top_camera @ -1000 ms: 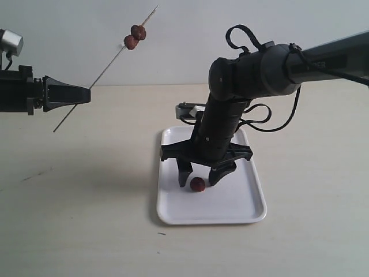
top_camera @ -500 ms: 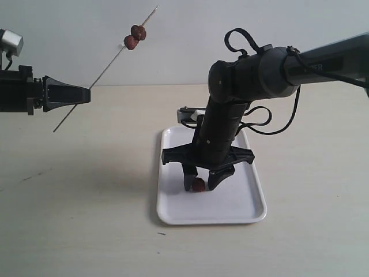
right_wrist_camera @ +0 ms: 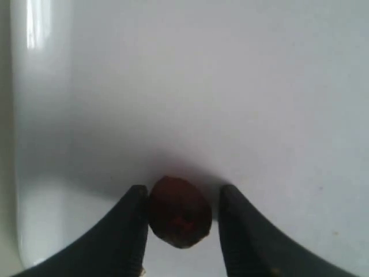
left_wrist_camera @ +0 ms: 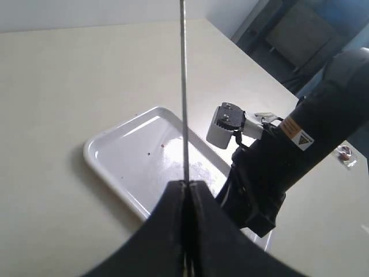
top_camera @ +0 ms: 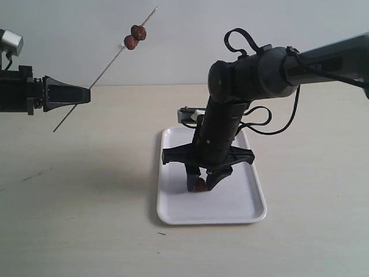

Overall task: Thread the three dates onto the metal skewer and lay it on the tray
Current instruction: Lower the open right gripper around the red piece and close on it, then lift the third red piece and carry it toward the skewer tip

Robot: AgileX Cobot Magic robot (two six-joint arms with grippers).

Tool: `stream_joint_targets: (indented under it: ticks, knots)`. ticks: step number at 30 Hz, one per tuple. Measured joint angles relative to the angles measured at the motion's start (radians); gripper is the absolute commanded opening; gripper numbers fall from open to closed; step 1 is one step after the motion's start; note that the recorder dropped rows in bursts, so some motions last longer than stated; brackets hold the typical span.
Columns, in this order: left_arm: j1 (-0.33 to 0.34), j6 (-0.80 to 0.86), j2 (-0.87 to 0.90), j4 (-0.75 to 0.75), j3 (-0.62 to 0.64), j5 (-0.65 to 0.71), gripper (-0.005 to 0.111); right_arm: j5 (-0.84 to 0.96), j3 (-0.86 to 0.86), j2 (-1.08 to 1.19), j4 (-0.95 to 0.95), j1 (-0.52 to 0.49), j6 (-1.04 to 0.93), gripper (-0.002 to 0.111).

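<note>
Nearest me, the white tray [top_camera: 173, 210] lies flat on the pale worktop [top_camera: 86, 202]. The right pincer [top_camera: 202, 182] reaches straight down into it, fingers drawn in on either side of a single date [top_camera: 199, 185] that rests on the tray floor, closing around it. Further back and off to the left, the left pincer [top_camera: 86, 95] is pressed together on the metal skewer [top_camera: 106, 69], holding it slanted upward clear of the worktop. Two dates [top_camera: 134, 37] sit threaded side by side near its upper tip.

Two wrinkled reddish-brown dates [top_camera: 134, 37] sit touching high on the thin grey metal skewer [top_camera: 104, 71], tilted mid-air. Third date [top_camera: 199, 185] is on the white plastic tray [top_camera: 242, 210].
</note>
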Motion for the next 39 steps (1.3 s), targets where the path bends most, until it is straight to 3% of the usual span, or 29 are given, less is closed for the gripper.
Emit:
stream_joint_targets:
  ticks: [5,23,32,36,39]
  knots:
    - [0.000,0.000,0.000,0.000,0.000,0.000,0.000,0.000,0.000,0.002,-0.002,0.000,0.002,0.032]
    - [0.000,0.000,0.000,0.014,0.000,0.000,0.000,0.002,0.004,-0.024,-0.002,-0.013,-0.086,0.029]
    - [0.000,0.000,0.000,0.057,0.000,0.000,0.000,0.004,0.004,-0.150,0.060,-0.172,-0.201,0.029]
    - [-0.003,0.000,0.000,0.131,0.000,-0.009,0.000,0.021,0.004,-0.170,0.265,-0.285,-0.390,0.029]
    - [-0.043,0.009,0.000,0.255,0.000,-0.128,0.000,0.057,0.004,-0.170,0.489,-0.383,-0.577,0.029]
